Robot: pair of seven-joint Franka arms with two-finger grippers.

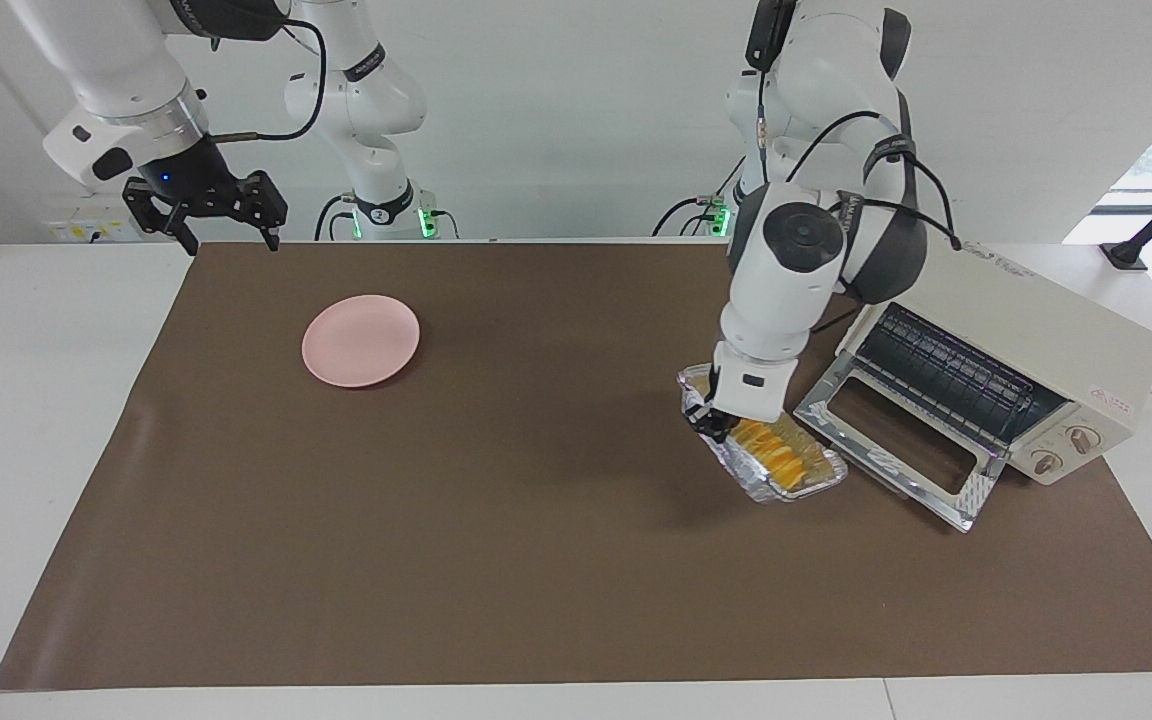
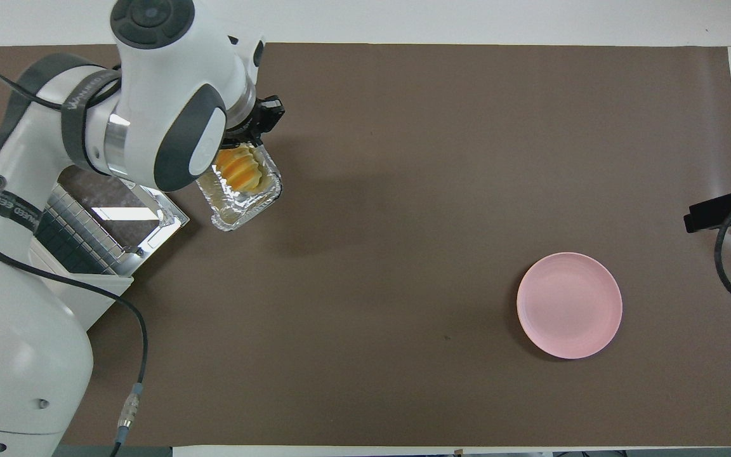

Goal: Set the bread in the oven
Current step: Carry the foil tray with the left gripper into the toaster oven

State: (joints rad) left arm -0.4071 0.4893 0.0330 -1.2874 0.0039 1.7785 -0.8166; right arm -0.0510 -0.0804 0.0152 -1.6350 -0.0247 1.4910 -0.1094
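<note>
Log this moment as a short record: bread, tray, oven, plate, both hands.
bread: ridged golden-yellow loaf lying in the tray
tray: crinkled silver foil tray in front of the oven door
oven: cream-white toaster oven, glass door dropped open
plate: round pink plate, bare
left hand: shut at the tray's end
right hand: open, waiting

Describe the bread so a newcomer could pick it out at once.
Find the cream toaster oven at the left arm's end of the table, door dropped open. Beside that door the left arm holds up a crinkled foil tray. The bread is the ridged golden-yellow loaf inside it.
</note>
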